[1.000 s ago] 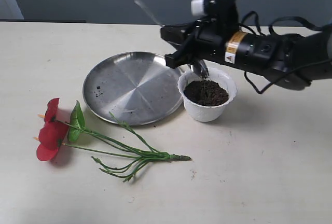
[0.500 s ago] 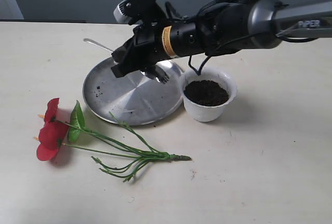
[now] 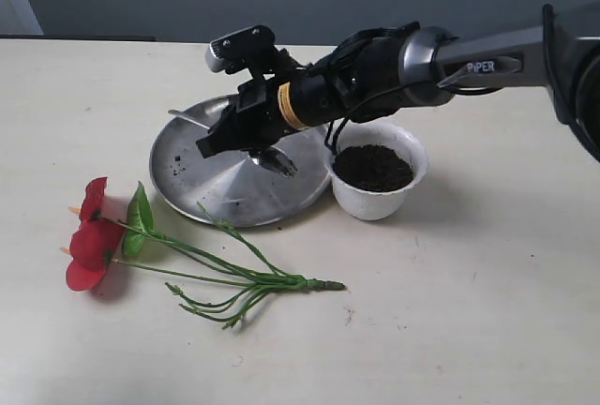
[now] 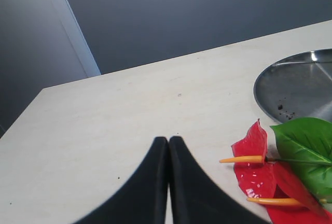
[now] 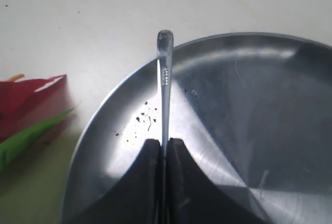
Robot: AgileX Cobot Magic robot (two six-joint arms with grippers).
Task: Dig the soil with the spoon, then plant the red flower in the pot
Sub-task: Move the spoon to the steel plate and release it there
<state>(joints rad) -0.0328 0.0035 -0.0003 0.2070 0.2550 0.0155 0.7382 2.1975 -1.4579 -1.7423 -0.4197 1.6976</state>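
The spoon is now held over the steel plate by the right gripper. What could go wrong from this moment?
1. The right gripper pinches only the thin handle of the spoon, so it may twist or slip.
2. Soil from the spoon bowl could miss the plate; crumbs already lie there.
3. The arm reaches just past the pot, so pulling back might knock it and spill the soil.

The exterior view looks down obliquely across the table [image 3: 487,330] from its near side, at moderate range; the left wrist view sits low, facing along the tabletop toward a dark wall; the right wrist view looks steeply down, close; all three share the steel plate [image 3: 187,157] and red flower [image 3: 92,234].
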